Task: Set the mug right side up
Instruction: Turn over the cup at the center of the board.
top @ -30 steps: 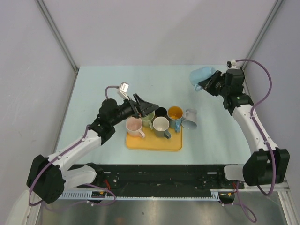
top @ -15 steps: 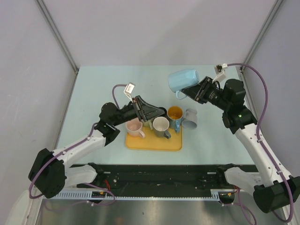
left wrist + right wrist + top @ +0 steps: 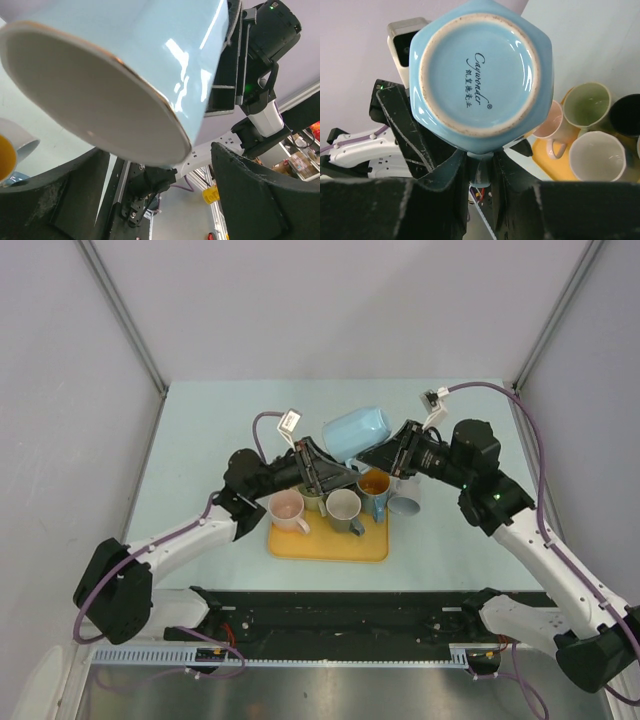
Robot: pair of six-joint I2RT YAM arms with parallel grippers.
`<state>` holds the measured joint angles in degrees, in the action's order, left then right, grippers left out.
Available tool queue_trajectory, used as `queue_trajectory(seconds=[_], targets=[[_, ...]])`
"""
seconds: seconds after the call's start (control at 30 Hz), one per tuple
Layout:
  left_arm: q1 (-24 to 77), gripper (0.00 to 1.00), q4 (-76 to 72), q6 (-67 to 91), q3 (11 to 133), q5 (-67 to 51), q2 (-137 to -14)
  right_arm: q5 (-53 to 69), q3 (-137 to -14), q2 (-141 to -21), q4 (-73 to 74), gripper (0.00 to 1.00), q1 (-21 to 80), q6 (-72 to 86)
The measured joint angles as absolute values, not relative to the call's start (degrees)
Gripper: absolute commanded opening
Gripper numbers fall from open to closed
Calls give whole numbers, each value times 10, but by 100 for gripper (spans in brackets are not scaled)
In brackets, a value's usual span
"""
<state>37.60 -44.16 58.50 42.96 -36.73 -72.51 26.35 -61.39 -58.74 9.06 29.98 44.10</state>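
Note:
The light blue mug (image 3: 352, 430) hangs in the air above the back of the yellow tray (image 3: 330, 545), tilted on its side. My right gripper (image 3: 378, 454) is shut on its handle. In the right wrist view the mug's printed base (image 3: 480, 75) faces the camera and the handle (image 3: 481, 170) sits between the fingers (image 3: 445, 175). My left gripper (image 3: 330, 472) is open just below and left of the mug. In the left wrist view the mug's gold-edged white end (image 3: 95, 95) fills the top, and the fingers (image 3: 250, 195) stand wide apart and empty.
Several mugs stand upright on the tray: pink (image 3: 286, 508), white (image 3: 343, 507), green (image 3: 316, 495), black (image 3: 343, 480) and a blue one with yellow inside (image 3: 373, 483). A grey mug (image 3: 405, 498) lies on its side just right of the tray.
My right arm has swung left from the back right corner, carrying the blue mug over the tray. My left gripper has risen and moved right to meet it.

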Motion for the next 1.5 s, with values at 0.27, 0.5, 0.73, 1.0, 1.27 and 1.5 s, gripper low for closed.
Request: queue_trajectory(seconds=[0.27,0.5,0.73,1.0,1.27,1.5], targets=[[380,81,-469,588,433,-368,-735,269,-605,-592,52,0,317,460],[382,73,-501,606,433,-366,-736,269,-587,-593,-4,0,320,484],[394,53,-555,640,426,-359,-736,255,-538,-575,-94,0,323,523],[396,39,-606,666,416,-331,-736,237,-514,-567,-163,0,344,548],[398,53,-644,690,416,-316,-741,193,-514,-565,-179,0,375,523],[398,40,-655,701,415,-312,-744,161,-514,-561,-177,0,392,496]])
